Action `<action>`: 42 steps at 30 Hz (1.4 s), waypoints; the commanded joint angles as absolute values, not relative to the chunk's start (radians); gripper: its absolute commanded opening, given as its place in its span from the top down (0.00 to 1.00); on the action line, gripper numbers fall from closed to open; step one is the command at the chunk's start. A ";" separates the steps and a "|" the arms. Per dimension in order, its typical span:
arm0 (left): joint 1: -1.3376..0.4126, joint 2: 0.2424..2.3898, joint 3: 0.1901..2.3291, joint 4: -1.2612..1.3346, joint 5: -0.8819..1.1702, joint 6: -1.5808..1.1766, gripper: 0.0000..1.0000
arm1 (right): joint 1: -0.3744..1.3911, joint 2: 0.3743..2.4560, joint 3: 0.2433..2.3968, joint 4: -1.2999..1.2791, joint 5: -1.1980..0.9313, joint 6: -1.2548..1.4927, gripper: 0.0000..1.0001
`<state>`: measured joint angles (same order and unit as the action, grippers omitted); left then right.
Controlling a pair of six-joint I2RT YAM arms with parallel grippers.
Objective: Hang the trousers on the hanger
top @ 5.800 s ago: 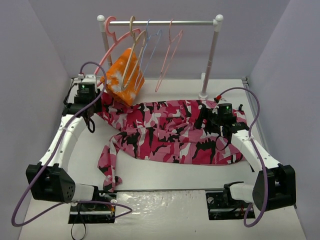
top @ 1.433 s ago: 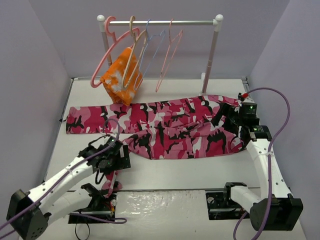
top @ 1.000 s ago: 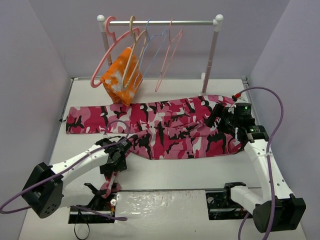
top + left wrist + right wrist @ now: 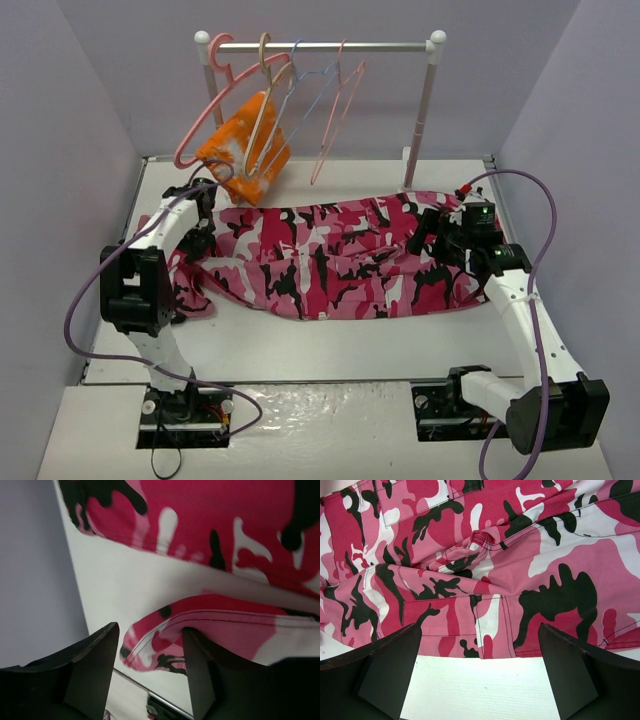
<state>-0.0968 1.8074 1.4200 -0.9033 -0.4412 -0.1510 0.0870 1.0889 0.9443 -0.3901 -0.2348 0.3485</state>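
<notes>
Pink, red, white and black fabric: the trousers (image 4: 330,255) lie spread across the table (image 4: 330,345) in front of the rail. The broad end with pocket seams is under the right arm and the leg ends are bunched at the far left.
Hanger: the beige hanger (image 4: 265,100) hangs by its hook from the rail (image 4: 380,45), above the trousers and apart from them.
In the way: an orange-and-white cloth (image 4: 245,150) hangs at the beige hanger and is behind its lower part. Whether it is draped over the crossbar cannot be told.
Neighbours on the rail: a thick pink hanger (image 4: 205,125) is on the left, its low end just above the left arm's wrist. The thin wire hangers (image 4: 335,130), blue and pink, are on the right.
Left gripper (image 4: 202,240) (image 4: 150,630): down at the far-left end of the trousers, just below the cloth. Its jaws stand partly apart. A hemmed fold of leg lies in the gap against one finger, and the other finger is clear of it, so nothing is clamped.
Right gripper (image 4: 428,240) (image 4: 479,627): hovers over the broad end with jaws spread wide, holding nothing.
Post: the right post (image 4: 422,120) stands just behind the trousers.
Cables: purple cables (image 4: 70,325) loop beside each arm.
</notes>
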 commanded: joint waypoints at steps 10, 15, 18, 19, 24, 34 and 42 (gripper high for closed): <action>0.106 1.726 1.531 -0.811 -0.341 -0.354 0.28 | 0.096 1.126 1.011 -0.382 -0.231 0.308 0.00; 0.156 1.501 1.276 -0.781 -0.231 -0.447 0.18 | 0.101 1.114 1.006 -0.380 -0.250 0.305 0.00; 0.211 1.443 1.113 -0.717 -0.160 -0.444 0.18 | 0.118 1.116 1.002 -0.379 -0.261 0.305 0.00; 0.229 1.438 1.092 -0.692 -0.127 -0.443 0.18 | 0.125 1.120 1.001 -0.378 -0.263 0.304 0.00; 0.261 1.485 1.020 -0.647 -0.031 -0.467 0.18 | 0.156 1.137 1.002 -0.374 -0.260 0.295 0.00; 0.291 1.684 1.013 -0.669 -0.129 -0.496 0.24 | 0.182 1.112 0.979 -0.370 -0.250 0.288 0.00; 0.354 1.796 1.177 -0.815 -0.419 -0.386 0.30 | 0.187 1.116 0.984 -0.372 -0.240 0.285 0.00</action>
<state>0.3237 1.7497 1.1171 -0.7573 -0.1461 -0.4498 0.1783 1.1278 0.9634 -0.4019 -0.2440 0.3029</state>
